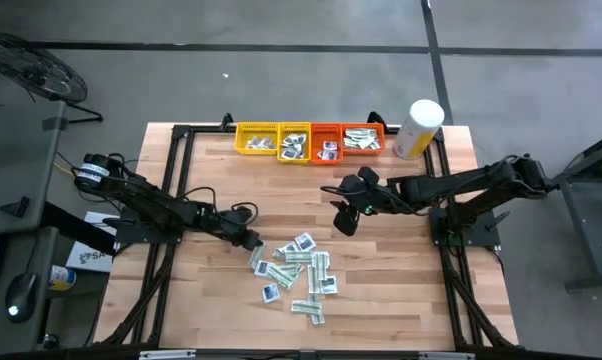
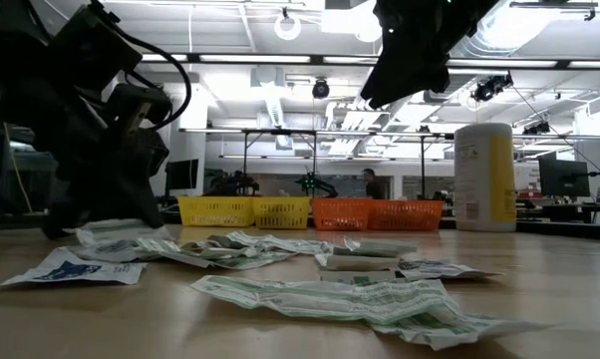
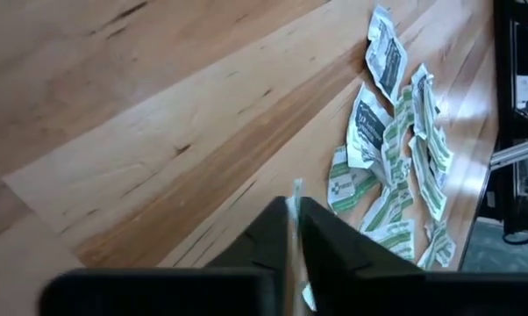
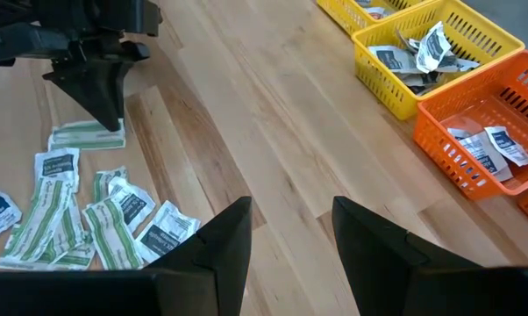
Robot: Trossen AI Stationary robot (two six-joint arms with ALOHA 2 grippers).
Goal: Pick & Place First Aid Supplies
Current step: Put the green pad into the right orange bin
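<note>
The print on the packets (image 1: 299, 268) is too small to read from above. The right wrist view cuts off the orange tray (image 4: 501, 140) at its edge. The left gripper (image 3: 293, 230) hides part of one thin packet.

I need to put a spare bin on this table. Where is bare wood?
Free: the wide strip between the trays and the packets, left of the right tool; also the near-left and near-right corners. Crowded: the packet pile at centre-front, where the left tool works.
</note>
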